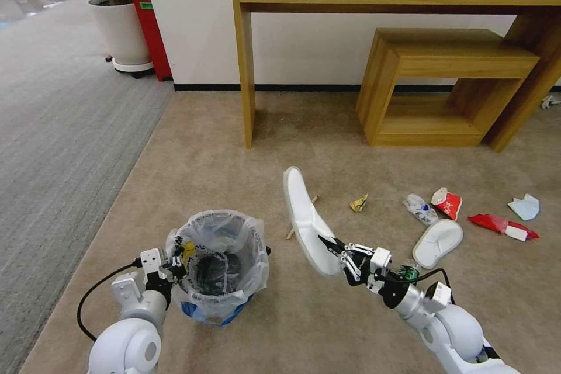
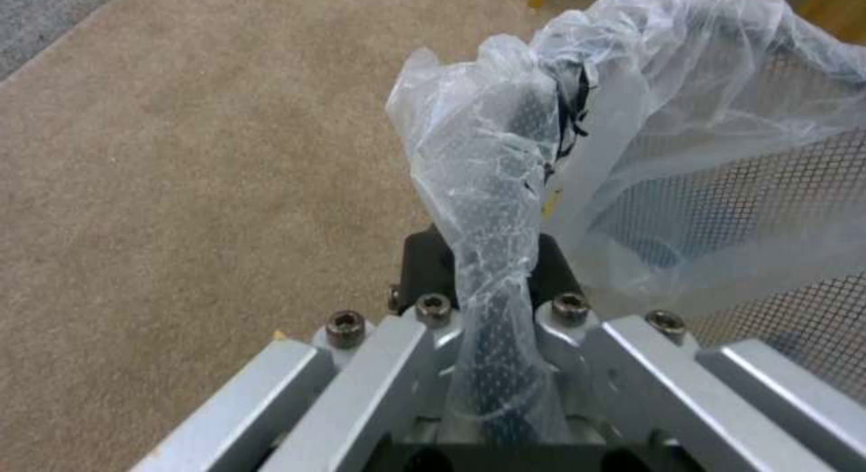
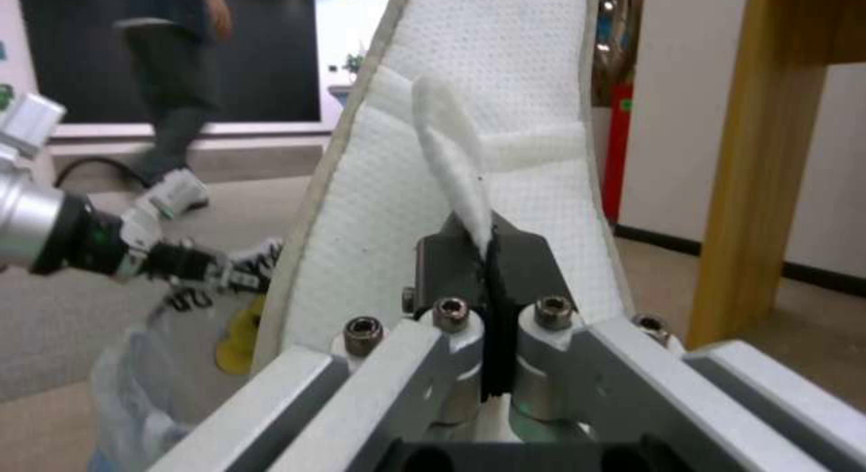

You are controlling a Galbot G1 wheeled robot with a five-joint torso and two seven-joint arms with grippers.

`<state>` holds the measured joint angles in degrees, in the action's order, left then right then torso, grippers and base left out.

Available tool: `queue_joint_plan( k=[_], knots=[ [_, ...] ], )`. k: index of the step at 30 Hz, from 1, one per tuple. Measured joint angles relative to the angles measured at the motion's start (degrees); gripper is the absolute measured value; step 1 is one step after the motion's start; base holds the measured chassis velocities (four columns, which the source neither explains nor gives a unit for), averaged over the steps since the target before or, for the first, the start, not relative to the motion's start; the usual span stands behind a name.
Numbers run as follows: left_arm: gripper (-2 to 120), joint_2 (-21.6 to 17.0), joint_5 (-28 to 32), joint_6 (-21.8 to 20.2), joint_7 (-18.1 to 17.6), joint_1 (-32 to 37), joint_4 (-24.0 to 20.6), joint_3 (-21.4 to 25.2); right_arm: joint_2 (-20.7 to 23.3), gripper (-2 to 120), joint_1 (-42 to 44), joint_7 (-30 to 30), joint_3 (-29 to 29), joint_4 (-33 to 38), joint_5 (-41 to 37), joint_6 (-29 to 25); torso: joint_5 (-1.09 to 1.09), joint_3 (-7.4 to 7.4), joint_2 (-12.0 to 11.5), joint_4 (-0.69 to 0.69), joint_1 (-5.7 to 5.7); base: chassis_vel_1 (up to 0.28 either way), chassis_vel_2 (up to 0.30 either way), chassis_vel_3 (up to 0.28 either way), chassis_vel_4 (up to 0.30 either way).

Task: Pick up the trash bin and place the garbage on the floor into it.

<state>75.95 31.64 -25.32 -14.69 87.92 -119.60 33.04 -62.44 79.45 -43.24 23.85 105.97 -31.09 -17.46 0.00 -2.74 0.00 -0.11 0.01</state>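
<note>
Carpet litter lies beyond right pincer (image 1: 334,248) gripping slipper (image 1: 304,216); bin (image 1: 219,263) contents unclear.

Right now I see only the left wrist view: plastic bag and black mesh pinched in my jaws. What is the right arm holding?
Observer: The right gripper is shut on a white slipper, held up off the carpet.
Operator: Is the slipper over the bin opening?
Observer: No. In the head view it stands to the right of the trash bin, not above it.
Operator: Which garbage lies on the floor?
Observer: A second slipper, a clear bottle, a red wrapper and a small yellow scrap, all to the right of the bin.
</note>
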Motion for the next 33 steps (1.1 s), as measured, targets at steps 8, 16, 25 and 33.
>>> queue_joint_plan(
  k=[8,16,25,33],
  knots=[
    [3,-0.36,-1.19,0.46,0.81,0.18,0.67,-1.04,0.39,0,-2.56,-0.81,-3.42,0.64,-2.05,0.14,0.00,0.00,0.00,0.00,0.00,0.000,0.000,0.000,0.000],
    [3,0.59,-2.59,0.89,1.40,-0.09,1.55,-2.40,-0.47,0,-6.31,-1.30,-7.22,0.98,-3.85,0.71,0.00,0.00,0.00,0.00,0.00,0.000,0.000,0.000,0.000],
    [3,1.58,-3.62,1.09,1.76,-0.45,2.44,-3.53,-1.12,0,-10.69,0.01,-12.14,1.66,-6.37,1.25,0.00,0.00,0.00,0.00,0.00,0.000,0.000,0.000,0.000],
    [3,2.55,-4.32,1.27,2.02,-0.82,3.15,-4.28,-1.83,0,-15.20,1.67,-17.69,2.12,-8.98,1.73,0.00,0.00,0.00,0.00,0.00,0.000,0.000,0.000,0.000]
  ],
)
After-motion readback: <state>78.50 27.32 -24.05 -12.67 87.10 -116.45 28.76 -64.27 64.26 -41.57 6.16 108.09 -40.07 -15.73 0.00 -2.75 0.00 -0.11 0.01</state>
